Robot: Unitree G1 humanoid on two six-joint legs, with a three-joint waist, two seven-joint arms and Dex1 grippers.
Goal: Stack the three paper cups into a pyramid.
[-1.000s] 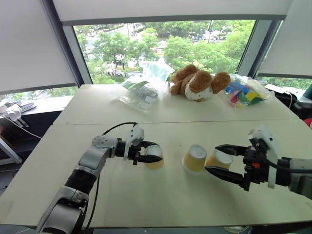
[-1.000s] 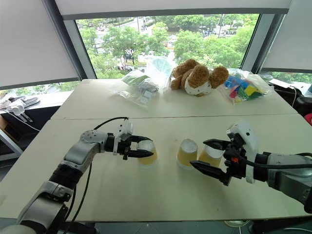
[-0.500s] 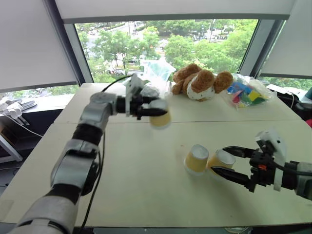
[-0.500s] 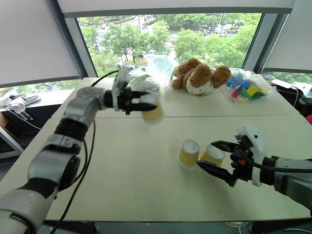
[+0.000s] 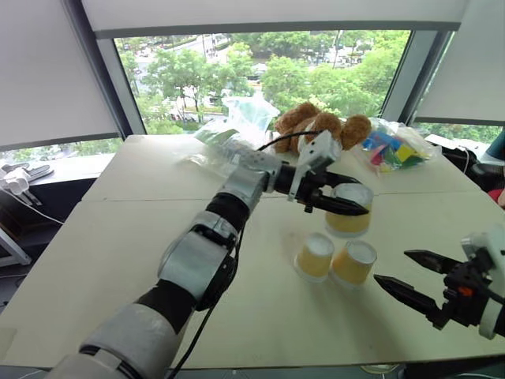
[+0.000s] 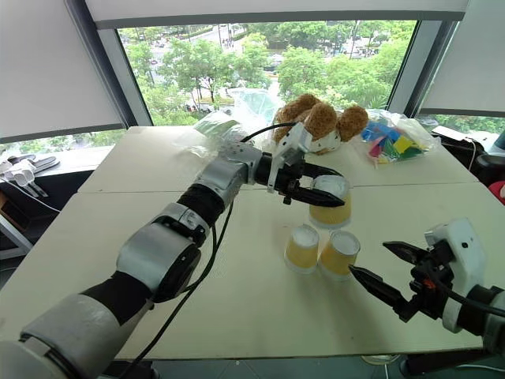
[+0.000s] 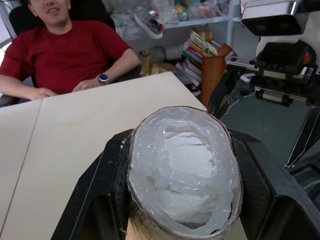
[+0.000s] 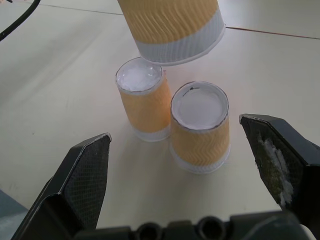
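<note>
On the near table (image 5: 118, 260), two paper cups (image 5: 316, 255) stand upside down, touching side by side, well clear of every edge. Left gripper (image 5: 345, 199) clamps the third cup (image 5: 349, 212), inverted, in the air just above and behind the pair. Right gripper (image 5: 414, 276), jaws spread wide and empty, sits near the pair with bare tabletop between. Teddy bear (image 5: 316, 130) lies well behind, by the window.

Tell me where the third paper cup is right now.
The third cup hangs upside down in the left gripper, above and just behind the two cups standing side by side mid-table.
</note>
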